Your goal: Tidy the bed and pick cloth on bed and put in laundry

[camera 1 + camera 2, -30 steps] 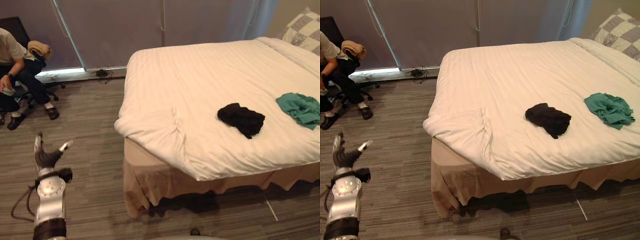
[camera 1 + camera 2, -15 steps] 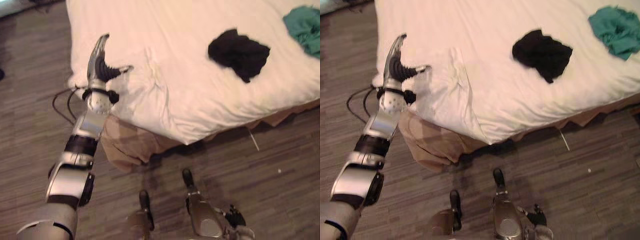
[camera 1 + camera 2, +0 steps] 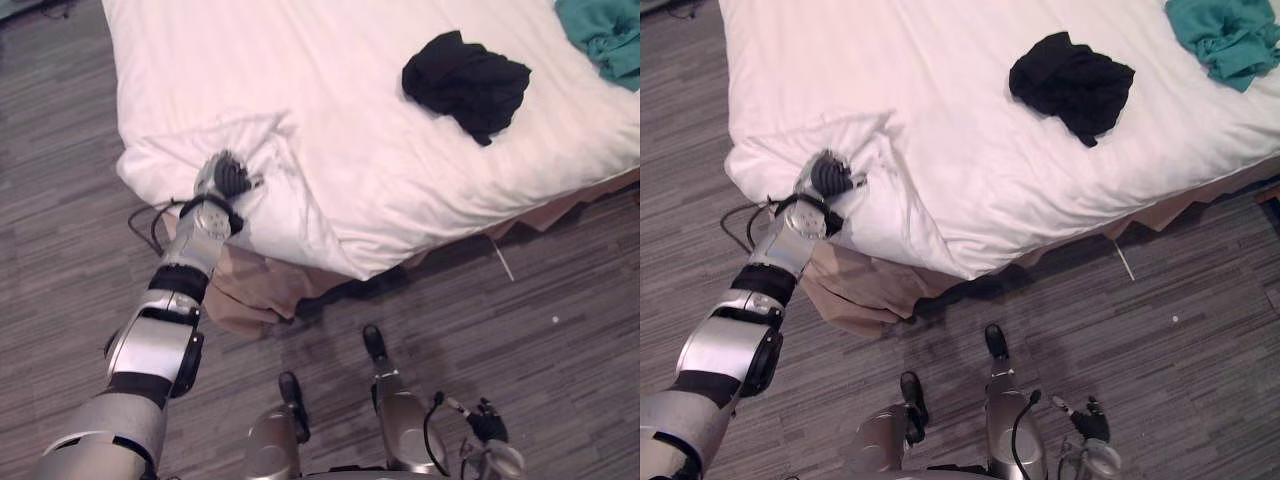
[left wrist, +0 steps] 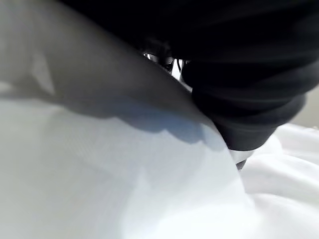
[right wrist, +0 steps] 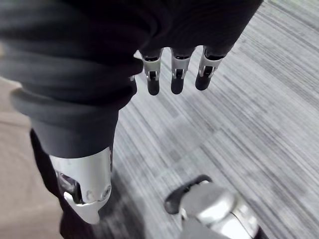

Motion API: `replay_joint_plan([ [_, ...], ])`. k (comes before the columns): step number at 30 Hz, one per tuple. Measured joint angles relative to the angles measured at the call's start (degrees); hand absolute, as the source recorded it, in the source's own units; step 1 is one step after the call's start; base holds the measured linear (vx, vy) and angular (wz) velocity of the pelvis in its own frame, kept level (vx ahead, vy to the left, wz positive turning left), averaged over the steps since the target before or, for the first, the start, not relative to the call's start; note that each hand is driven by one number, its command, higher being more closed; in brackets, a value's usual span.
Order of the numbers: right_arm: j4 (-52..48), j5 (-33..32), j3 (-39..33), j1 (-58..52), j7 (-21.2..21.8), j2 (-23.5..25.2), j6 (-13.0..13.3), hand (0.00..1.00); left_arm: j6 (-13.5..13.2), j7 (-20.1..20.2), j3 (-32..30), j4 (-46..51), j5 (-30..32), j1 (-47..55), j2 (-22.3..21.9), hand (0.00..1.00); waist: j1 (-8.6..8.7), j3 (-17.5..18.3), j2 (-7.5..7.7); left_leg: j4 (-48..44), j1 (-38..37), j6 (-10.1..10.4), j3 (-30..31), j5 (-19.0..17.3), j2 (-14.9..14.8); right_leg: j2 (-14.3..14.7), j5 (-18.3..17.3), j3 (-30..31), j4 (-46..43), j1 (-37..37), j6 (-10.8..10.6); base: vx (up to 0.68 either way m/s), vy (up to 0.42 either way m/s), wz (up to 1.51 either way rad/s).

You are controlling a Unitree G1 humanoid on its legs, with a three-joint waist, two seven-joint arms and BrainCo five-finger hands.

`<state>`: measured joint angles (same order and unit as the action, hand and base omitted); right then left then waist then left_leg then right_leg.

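Left robot hand: [image 3: 228, 178] pressed into the bunched corner of the white duvet [image 3: 330, 200] at the near corner of the bed [image 3: 180, 60], its dark ribbed thumb side turned up
Left fingers: sunk in the folds (the left wrist view has white cloth lying right over them), curling round the fabric
Duvet corner: rumpled ridges fan out from the left robot hand; the tan bed skirt [image 3: 250, 290] hangs just below it
Black cloth: [image 3: 468, 78] crumpled on the duvet, well apart from the left robot hand, off to its right and farther across the bed
Teal cloth: [image 3: 605, 35] beyond the black cloth, farther still from the left robot hand, apart from the black one
Right robot hand: [image 5: 179, 69] low at the robot's right side above the striped floor [image 5: 249, 114], far from both cloths
Right fingers: [image 5: 152, 79] straight in a row, thumb apart from them, holding nothing
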<state>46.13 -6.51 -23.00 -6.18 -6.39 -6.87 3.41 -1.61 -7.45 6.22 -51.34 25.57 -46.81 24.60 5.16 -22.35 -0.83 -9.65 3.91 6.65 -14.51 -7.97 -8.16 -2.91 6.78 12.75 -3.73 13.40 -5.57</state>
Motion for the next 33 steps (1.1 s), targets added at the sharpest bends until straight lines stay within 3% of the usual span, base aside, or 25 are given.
replay_joint_plan([
  [5,-9.34,-1.42,-7.17,-0.05,-2.17,-5.87,-1.61,0.00,-0.28,0.50,-6.95,5.40,-0.02,17.73,3.62,1.00,-1.06,3.06,-1.15,2.28,-1.85,0.38,0.25,0.61,0.46,-0.17,-0.10,-0.10,0.17,-0.77,-0.06,0.01,0.016,0.00],
  [6,-14.76,-1.22,-8.26,-0.60,-2.70,-6.89,-1.72,0.00,-0.20,1.27,-9.59,8.15,-0.08,23.50,4.68,0.00,-1.16,4.38,-1.37,3.36,-2.49,0.64,0.53,0.82,0.50,-0.15,-0.08,-0.53,1.25,-1.66,-0.02,0.04,-0.008,0.10],
  [9,-26.29,1.70,-11.81,-1.16,-4.04,-8.18,-1.69,0.00,-0.13,2.08,-18.23,14.37,-0.07,36.36,5.03,0.00,-1.97,7.97,-1.41,5.40,-4.71,1.22,1.96,1.31,0.41,0.09,0.21,-2.00,3.98,-4.83,0.37,0.06,0.005,0.17],
  [13,-34.93,8.35,-13.00,-0.03,-5.12,-11.38,-1.47,0.00,2.39,0.73,-34.12,12.25,-0.05,46.64,5.03,0.00,-4.12,11.67,-1.21,6.67,-6.45,1.08,3.58,1.67,0.32,0.06,0.43,-3.57,6.12,-7.72,0.65,0.06,0.019,0.17],
  [14,-35.67,9.38,-12.76,0.38,-5.06,-11.91,-1.47,1.00,2.81,0.15,-36.06,10.72,-0.07,47.74,4.92,0.00,-4.58,12.15,-1.04,7.01,-6.89,1.03,3.60,1.84,0.42,0.03,0.44,-3.52,6.41,-8.00,0.65,0.02,0.031,0.11],
  [18,-38.46,11.65,-6.50,4.55,-4.71,-13.86,-1.34,1.00,3.65,-2.97,-41.33,7.82,-1.03,53.01,-0.62,0.00,-5.98,13.12,-0.29,7.46,-6.72,0.54,5.52,2.19,1.45,-1.01,0.83,-4.98,7.98,-9.35,0.23,0.00,0.046,0.22],
  [23,-41.73,14.00,12.98,17.84,-3.57,-13.96,0.19,1.00,3.19,-5.36,-38.49,8.04,-12.34,57.82,-15.25,0.00,-7.68,12.40,0.89,7.08,-4.26,-0.07,8.49,2.80,2.33,-2.39,1.00,-7.72,8.12,-8.94,-0.02,-0.04,0.038,0.30],
  [26,-35.77,13.58,21.26,31.10,-3.45,-14.00,0.74,1.00,2.22,-5.37,-33.44,7.90,-16.35,57.87,-18.58,0.00,-8.43,8.93,1.44,4.90,-1.62,-0.01,10.06,2.88,2.44,-2.48,1.15,-8.42,7.03,-7.56,0.16,-0.11,0.011,0.30],
  [27,-30.81,12.11,24.64,41.56,-3.48,-14.61,1.10,1.00,1.53,-5.39,-30.34,7.58,-17.95,56.41,-19.61,0.00,-9.28,5.36,1.15,2.48,1.51,0.00,11.09,2.89,2.39,-2.51,1.38,-9.30,5.54,-5.32,0.36,-0.16,-0.007,0.36],
  [29,-25.46,9.07,26.84,51.92,-3.62,-16.05,1.68,1.00,0.91,-5.51,-27.79,7.29,-19.29,54.00,-20.12,0.00,-9.57,1.51,0.34,-0.33,5.25,0.29,12.62,3.09,2.46,-2.54,1.67,-10.48,4.05,-2.58,0.50,-0.18,-0.013,0.49],
  [31,-21.52,5.94,27.76,61.70,-4.49,-17.09,1.82,1.00,0.04,-6.50,-25.87,6.99,-20.95,50.85,-20.11,0.00,-11.29,-3.86,-1.03,-2.91,10.21,0.47,14.53,3.68,2.28,-2.26,2.21,-11.80,2.58,1.00,0.84,-0.19,-0.019,0.37],
  [33,-18.75,4.45,28.70,64.50,-6.14,-17.26,2.75,1.00,-0.30,-7.73,-23.53,5.02,-21.60,48.40,-19.79,0.00,-12.23,-4.91,-1.99,-4.86,16.26,0.74,16.19,3.85,2.25,-2.15,2.71,-13.55,2.02,5.56,1.04,-0.15,-0.022,0.39],
])
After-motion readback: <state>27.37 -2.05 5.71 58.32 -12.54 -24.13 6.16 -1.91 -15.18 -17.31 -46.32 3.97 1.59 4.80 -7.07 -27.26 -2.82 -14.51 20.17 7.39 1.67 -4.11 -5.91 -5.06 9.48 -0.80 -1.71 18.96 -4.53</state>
